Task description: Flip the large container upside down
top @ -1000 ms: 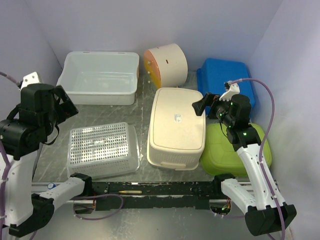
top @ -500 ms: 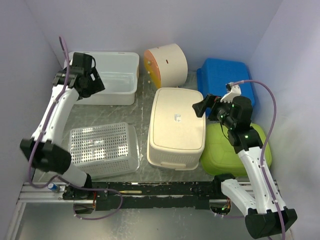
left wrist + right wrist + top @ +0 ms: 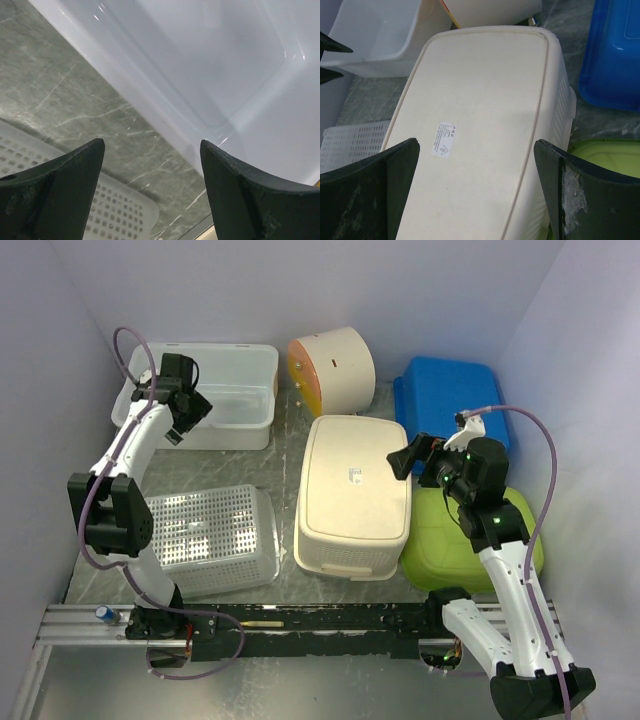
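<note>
Our left gripper (image 3: 151,145), jaws apart, hovers at the near rim of the upright white container (image 3: 230,435); next we clamp and tip it.

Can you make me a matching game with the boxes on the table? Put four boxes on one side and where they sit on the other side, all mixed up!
Things:
1. white see-through open plastic tub
2. blue plastic tub
3. green plastic tub
4. white plastic basket full of little holes

Places on the table, seen from the top camera:
A. front right
B. front left
C. back left
D. back right

Right pairs: 1-C, 2-D, 3-A, 4-B.
</note>
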{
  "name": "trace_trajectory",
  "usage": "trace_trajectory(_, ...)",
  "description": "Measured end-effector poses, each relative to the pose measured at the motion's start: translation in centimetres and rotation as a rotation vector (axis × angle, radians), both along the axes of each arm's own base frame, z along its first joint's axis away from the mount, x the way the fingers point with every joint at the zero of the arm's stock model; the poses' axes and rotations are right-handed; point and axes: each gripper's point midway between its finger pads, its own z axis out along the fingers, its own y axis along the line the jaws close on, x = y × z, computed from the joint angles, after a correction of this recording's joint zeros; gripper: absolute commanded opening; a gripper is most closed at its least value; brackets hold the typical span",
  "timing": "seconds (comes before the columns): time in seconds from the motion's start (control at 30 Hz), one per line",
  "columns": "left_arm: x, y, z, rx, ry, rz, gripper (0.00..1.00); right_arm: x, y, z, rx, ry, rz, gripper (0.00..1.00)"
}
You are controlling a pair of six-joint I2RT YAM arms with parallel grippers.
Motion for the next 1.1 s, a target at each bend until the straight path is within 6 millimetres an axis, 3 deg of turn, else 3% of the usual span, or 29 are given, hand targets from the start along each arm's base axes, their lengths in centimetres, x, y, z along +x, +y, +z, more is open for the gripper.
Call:
trace_trajectory(0.2,1.4,0.0,-1.8,-0.038,-0.020,0.082,0.71,-0.1,0.2,-0.7,0.006,0.033,0.004,0.99)
trace_trajectory(0.33,1.5,-0.1,-3.5,-0.060,-0.012,0.115,0.45,0.0,0.2,-0.8,0.015,0.043,0.001,0.99)
trace_trajectory(0.43,1.9,-0.2,-3.5,-0.081,-0.035,0.129,0.30,0.0,0.2,-0.8,0.022,0.045,-0.002,0.99)
trace_trajectory(0.57,1.8,0.1,-3.1,-0.109,-0.057,0.176,0.21,0.0,0.3,-0.8,0.024,0.048,-0.003,0.99)
trace_trajectory(0.63,1.0,0.4,-3.1,-0.112,-0.055,0.189,0.25,0.1,0.3,-0.9,0.024,0.051,-0.003,0.99)
trace_trajectory(0.77,-0.9,0.9,-3.0,-0.096,-0.042,0.179,0.63,0.3,0.4,-1.0,0.030,0.058,-0.002,0.99)
trace_trajectory(0.87,-1.3,0.9,-2.1,-0.062,-0.038,0.120,0.78,0.5,0.6,-1.2,0.036,0.064,0.005,0.99)
trace_trajectory(1.1,1.4,-0.7,5.0,0.092,-0.136,-0.142,0.84,0.4,0.7,-1.0,0.047,0.060,0.004,0.99)
